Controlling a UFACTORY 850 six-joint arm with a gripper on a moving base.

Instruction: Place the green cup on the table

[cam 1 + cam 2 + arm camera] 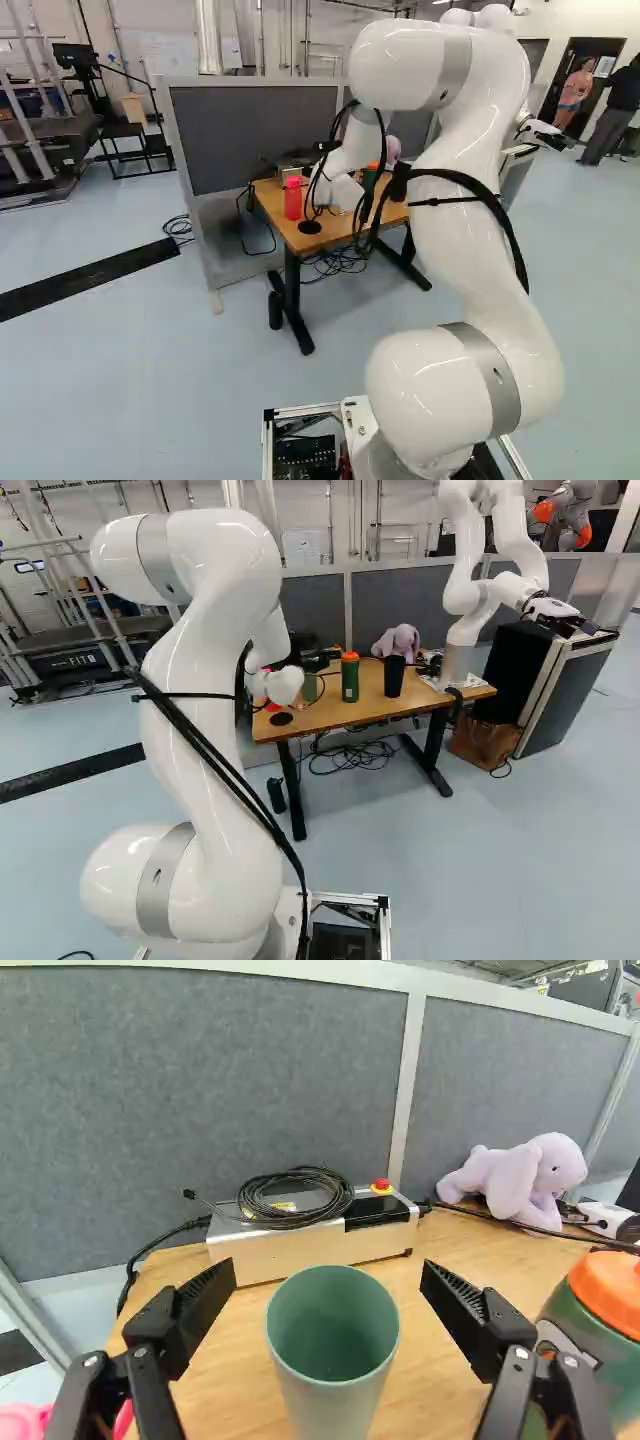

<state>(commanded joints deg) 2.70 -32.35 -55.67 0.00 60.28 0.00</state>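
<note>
- Sitting at the foot of the arm, an open frame holds a circuit board.
- A dark bottle stands on the floor just beside the near leg of the table.
- On the table, a pink bottle stands near the edge, a black disc just beside it; its contents are hidden.
- The gripper has its fingers spread wide, one on either side of the green cup, with gaps between them and its walls; it has hold of nothing.
- The green cup is upright on the table, mouth up, its plain green inside visible down to a shaded bottom.
- Near it is a green bottle under an orange lid, contents hidden.
- Farther along stands a black cup; I cannot tell what is in it.
- Past the green cup, a box carries a coiled cable and a red button.
- A lilac plush toy sits near the partition.
- Another robot rises at the table's right end in the right base view.
</note>
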